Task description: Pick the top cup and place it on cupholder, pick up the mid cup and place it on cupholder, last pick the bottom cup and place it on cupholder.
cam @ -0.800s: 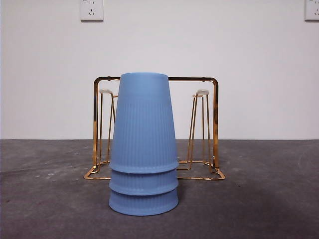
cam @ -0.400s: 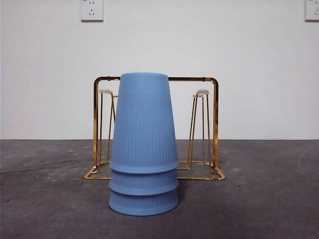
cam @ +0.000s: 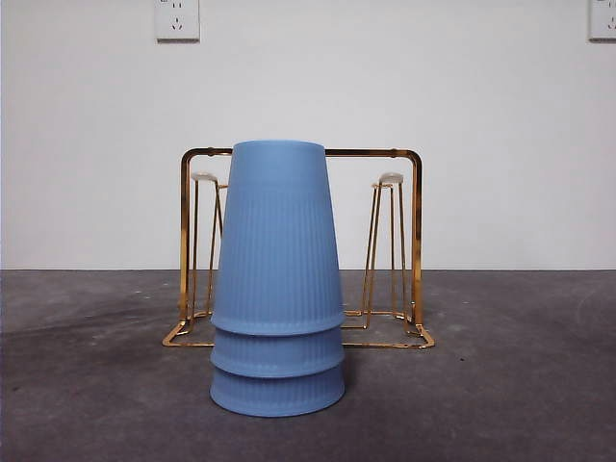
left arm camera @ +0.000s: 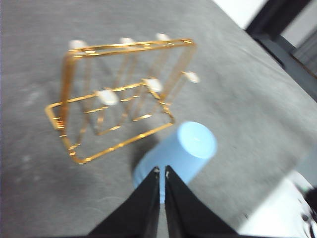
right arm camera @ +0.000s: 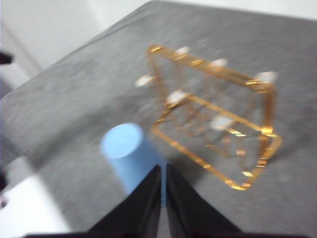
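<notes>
Three blue ribbed cups stand upside down, nested in one stack, on the dark table. The top cup (cam: 277, 241) covers most of the stack; the rims of the mid cup (cam: 277, 354) and the bottom cup (cam: 277, 395) show below it. Behind the stack stands the gold wire cupholder (cam: 416, 241) with white-tipped prongs. The left wrist view shows the stack (left arm camera: 183, 151) beside the cupholder (left arm camera: 119, 94), with my left gripper (left arm camera: 162, 172) shut above the table, apart from the cups. My right gripper (right arm camera: 163, 169) is shut too, above the stack (right arm camera: 131, 153) and the cupholder (right arm camera: 218, 114).
A white wall with two power sockets (cam: 177, 19) rises behind the table. The table's edge and a white surface beyond it (left arm camera: 277, 213) show in both wrist views. No arm shows in the front view.
</notes>
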{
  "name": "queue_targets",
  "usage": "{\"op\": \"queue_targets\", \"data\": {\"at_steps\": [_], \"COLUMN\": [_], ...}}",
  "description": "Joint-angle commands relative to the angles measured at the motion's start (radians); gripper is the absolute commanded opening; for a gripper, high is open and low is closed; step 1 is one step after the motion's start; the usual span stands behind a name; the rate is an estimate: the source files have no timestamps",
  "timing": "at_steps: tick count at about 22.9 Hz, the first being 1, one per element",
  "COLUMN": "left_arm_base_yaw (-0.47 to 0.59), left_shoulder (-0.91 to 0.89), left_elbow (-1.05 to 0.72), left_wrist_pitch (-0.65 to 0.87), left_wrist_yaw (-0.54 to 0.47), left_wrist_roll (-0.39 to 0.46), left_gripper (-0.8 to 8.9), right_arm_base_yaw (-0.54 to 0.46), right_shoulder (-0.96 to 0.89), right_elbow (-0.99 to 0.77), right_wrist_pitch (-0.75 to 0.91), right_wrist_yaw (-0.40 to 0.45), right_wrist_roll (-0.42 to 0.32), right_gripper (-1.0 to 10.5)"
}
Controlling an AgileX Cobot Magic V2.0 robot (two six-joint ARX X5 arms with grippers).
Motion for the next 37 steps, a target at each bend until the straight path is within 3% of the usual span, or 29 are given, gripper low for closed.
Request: {"op": "queue_targets", "data": {"at_steps": [1,6,8,12,13,18,23,29,37], "left_arm_base_yaw": [-0.056,-0.125,-0.128,-0.128,-0.128,-0.128,-0.128,-0.128,-0.127], "left_shoulder": [0.012,0.019,0.019,0.019,0.019,0.019,0.019,0.019,0.019], "left_elbow": [0.019,0.019,0.019,0.019,0.019,0.019,0.019,0.019,0.019], "left_wrist_pitch": [-0.018,-0.060,-0.064,-0.064,-0.064,-0.062,-0.063,-0.063,-0.063], "left_wrist_yaw": [0.004,0.004,0.004,0.004,0.004,0.004,0.004,0.004,0.003], "left_wrist_roll": [0.029,0.039,0.028,0.017,0.017,0.017,0.017,0.017,0.021], "left_gripper": [0.09,0.10,0.88,4.19,4.47,4.38,4.37,4.37,4.37], "right_arm_base_yaw": [0.086,0.237,0.261,0.278,0.278,0.297,0.357,0.419,0.488], "right_shoulder": [0.027,0.081,0.096,0.106,0.106,0.124,0.287,0.486,0.627], "right_elbow": [0.018,0.018,0.018,0.018,0.018,0.025,0.128,0.215,0.215], "right_wrist_pitch": [0.002,-0.003,-0.004,-0.003,-0.003,0.041,0.041,0.047,0.108], "right_wrist_yaw": [0.003,0.032,0.032,0.044,0.056,0.059,0.090,0.217,0.338], "right_wrist_roll": [-0.016,-0.016,-0.013,0.002,0.013,0.073,0.057,-0.013,-0.027], "right_gripper": [0.1,0.1,0.2,4.1,4.3,4.3,4.3,4.4,4.7]}}
